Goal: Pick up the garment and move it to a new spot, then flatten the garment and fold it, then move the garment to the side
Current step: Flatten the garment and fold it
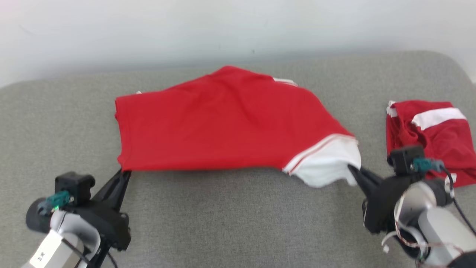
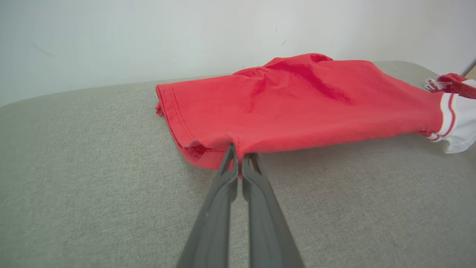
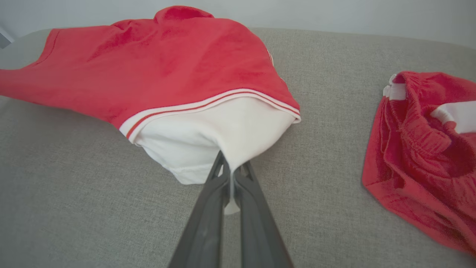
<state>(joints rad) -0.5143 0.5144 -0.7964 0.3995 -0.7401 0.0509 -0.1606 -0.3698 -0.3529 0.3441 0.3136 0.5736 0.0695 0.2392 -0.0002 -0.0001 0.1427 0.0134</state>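
Observation:
The garment (image 1: 227, 123) is a red shirt with a white, red-striped sleeve end; it is stretched between both grippers above a grey padded surface. My left gripper (image 1: 125, 173) is shut on its lower left red hem corner, seen close in the left wrist view as the garment (image 2: 297, 104) pinched by the gripper (image 2: 240, 154). My right gripper (image 1: 351, 170) is shut on the white sleeve fabric at the lower right. In the right wrist view the garment (image 3: 167, 70) hangs from the gripper (image 3: 231, 169), a bit of white cloth between the fingers.
A second red piece of clothing with a white stripe (image 1: 431, 130) lies crumpled at the right, close to my right wrist, also the red pile (image 3: 420, 149). The grey cushion (image 1: 238, 223) runs to a pale wall (image 1: 223, 26) behind.

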